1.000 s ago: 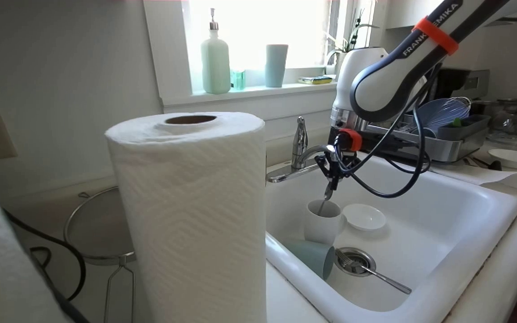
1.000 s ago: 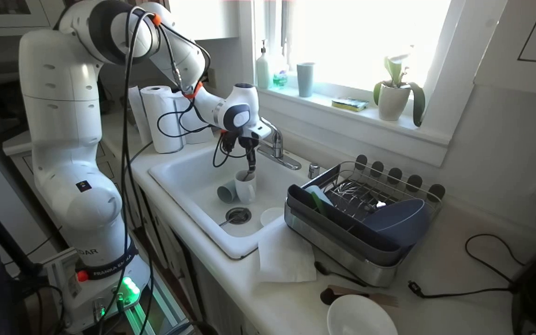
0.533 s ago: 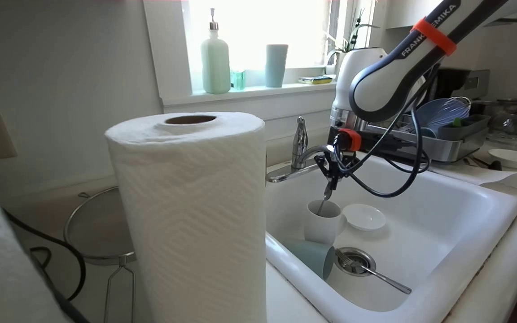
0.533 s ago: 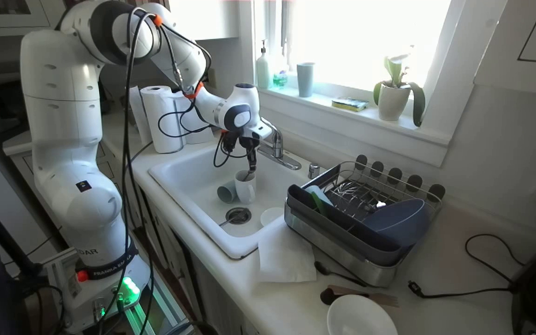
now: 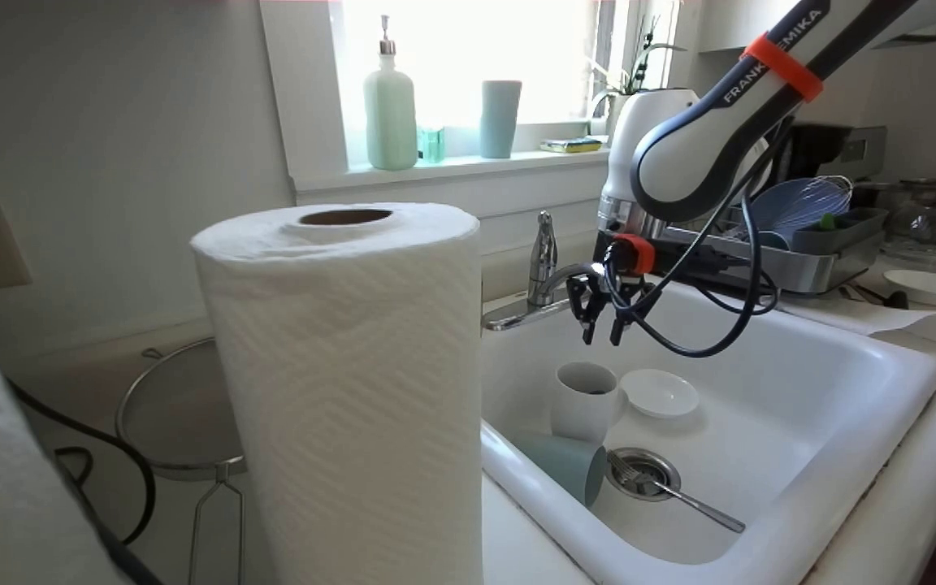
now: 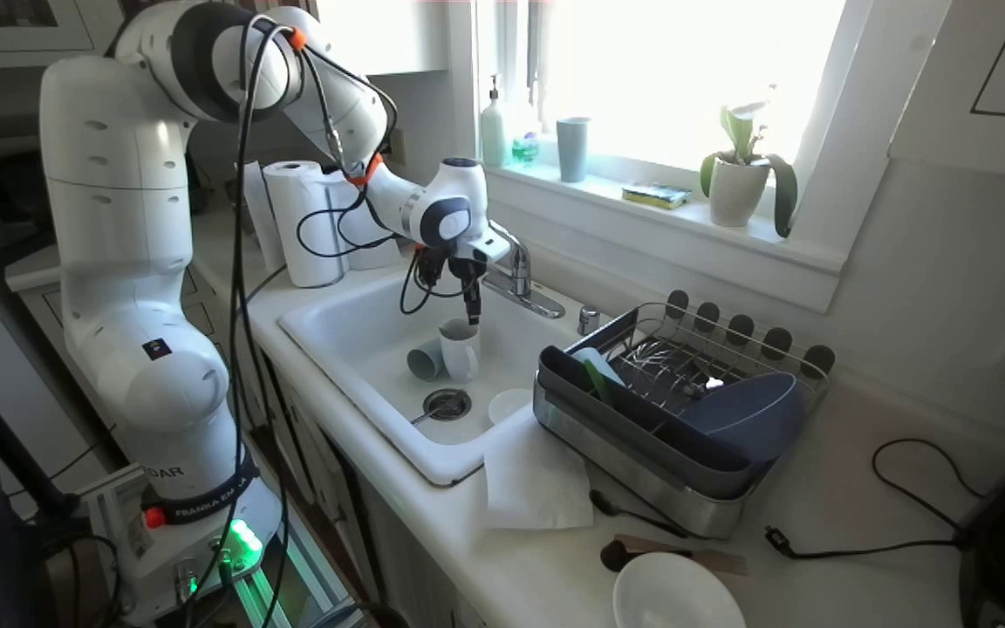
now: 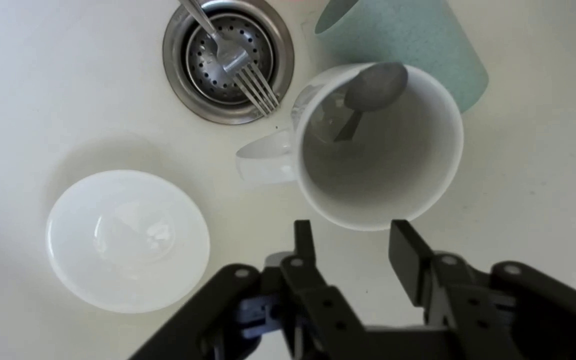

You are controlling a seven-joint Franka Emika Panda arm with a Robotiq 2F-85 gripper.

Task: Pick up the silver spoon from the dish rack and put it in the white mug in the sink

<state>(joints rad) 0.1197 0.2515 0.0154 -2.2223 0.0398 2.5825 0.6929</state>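
The white mug (image 5: 578, 418) stands upright in the sink (image 5: 866, 357); it also shows in an exterior view (image 6: 461, 359) and the wrist view (image 7: 383, 172). The silver spoon (image 7: 377, 86) lies inside the mug, bowl up near the rim, handle down. My gripper (image 5: 602, 341) is open and empty above the mug. In the wrist view its fingertips (image 7: 351, 222) are spread at the near side of the mug's rim, apart from the spoon. The grey dish rack (image 6: 642, 475) stands on the counter beside the sink.
A blue-green cup (image 7: 408, 47) lies on its side against the mug. A fork (image 7: 233, 57) lies across the drain. A round white dish (image 7: 128, 245) lies in the sink. The faucet (image 6: 520, 262) stands close behind the gripper. A paper towel roll (image 5: 338, 390) stands beside the sink.
The gripper's fingers have opened. The spoon, held between them with its handle in the mug before, has dropped down into the mug. The arm has hardly moved.
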